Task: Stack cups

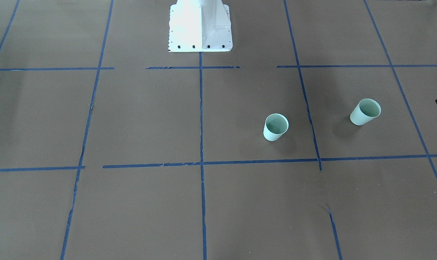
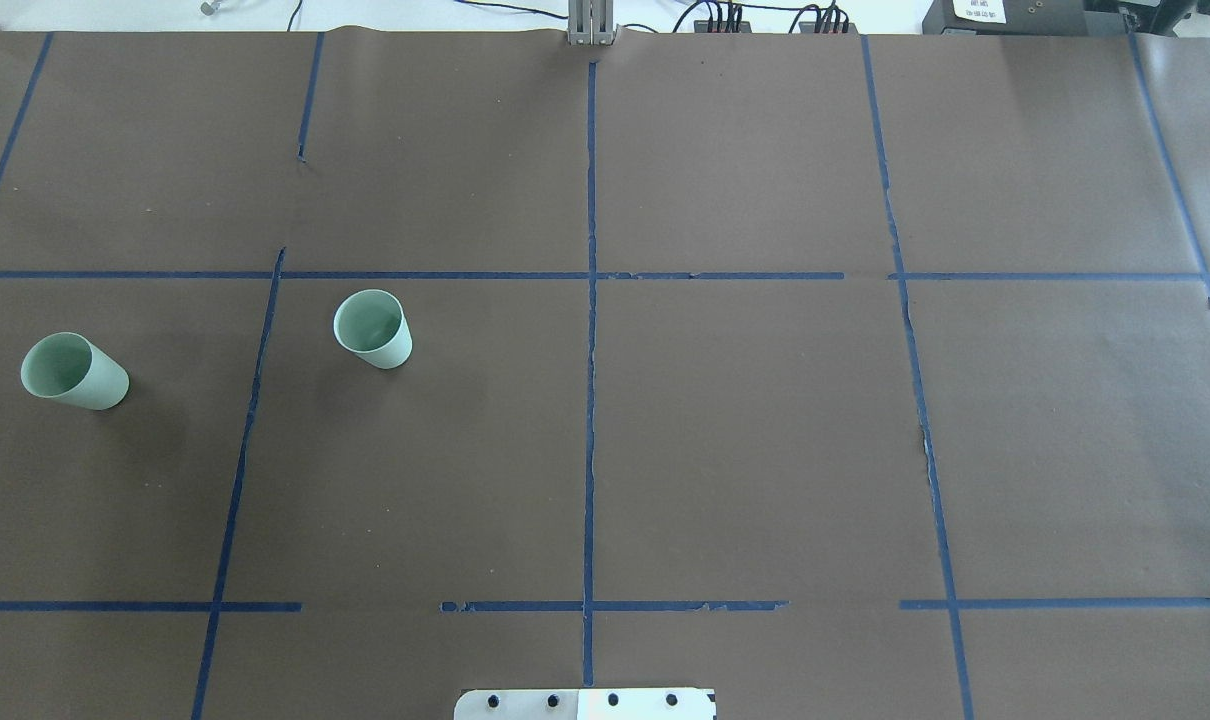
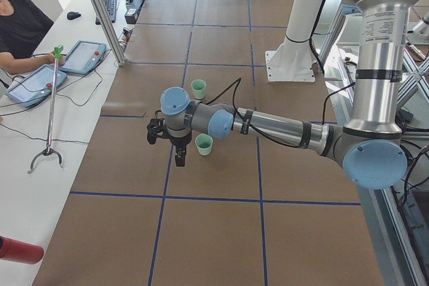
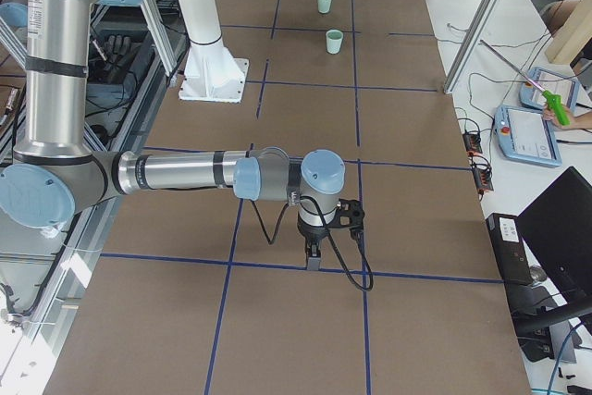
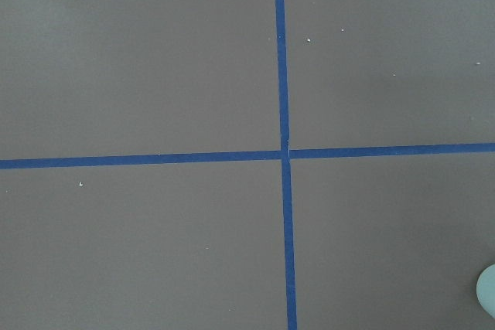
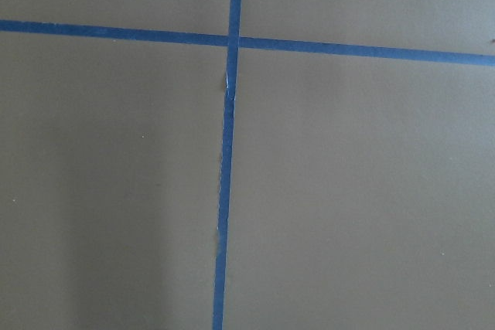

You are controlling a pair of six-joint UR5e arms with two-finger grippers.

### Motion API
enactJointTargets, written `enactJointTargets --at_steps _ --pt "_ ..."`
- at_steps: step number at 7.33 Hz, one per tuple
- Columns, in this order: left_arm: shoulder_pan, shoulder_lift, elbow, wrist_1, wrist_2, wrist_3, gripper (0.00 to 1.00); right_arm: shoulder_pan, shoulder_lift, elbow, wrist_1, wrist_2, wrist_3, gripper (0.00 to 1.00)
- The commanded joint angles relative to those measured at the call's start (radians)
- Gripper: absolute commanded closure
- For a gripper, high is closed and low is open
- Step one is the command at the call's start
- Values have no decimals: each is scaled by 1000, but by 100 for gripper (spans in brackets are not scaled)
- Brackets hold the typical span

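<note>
Two pale mint-green cups stand upright and apart on the brown table, on my left side. The inner cup (image 2: 373, 328) (image 1: 276, 127) sits nearer the centre line. The outer cup (image 2: 73, 371) (image 1: 365, 111) sits about midway between the centre line and the table's left end. In the exterior left view my left gripper (image 3: 178, 159) hangs pointing down above the table beside the outer cup (image 3: 204, 144); it is open. A sliver of a cup (image 5: 487, 293) shows at the left wrist view's bottom right. My right gripper (image 4: 313, 258) hangs over the table's right half, far from both cups; it is open.
Blue tape lines (image 2: 591, 300) divide the brown table cover into squares. The robot's white base (image 1: 200, 27) stands at the table's near edge. Operators with tablets (image 3: 37, 82) sit along the far side. A red object (image 3: 17, 251) lies at the left end.
</note>
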Motion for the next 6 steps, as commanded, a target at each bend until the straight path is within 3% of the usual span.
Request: enactJointTargets --at_steps 1,3,6 --pt "160 74 15 -308 5 -290 0 0 0 0 1 0 0 0" --pt "209 72 99 -435 7 -345 0 0 0 0 0 0 0 0" --pt "270 72 124 -436 21 -345 0 0 0 0 1 0 0 0"
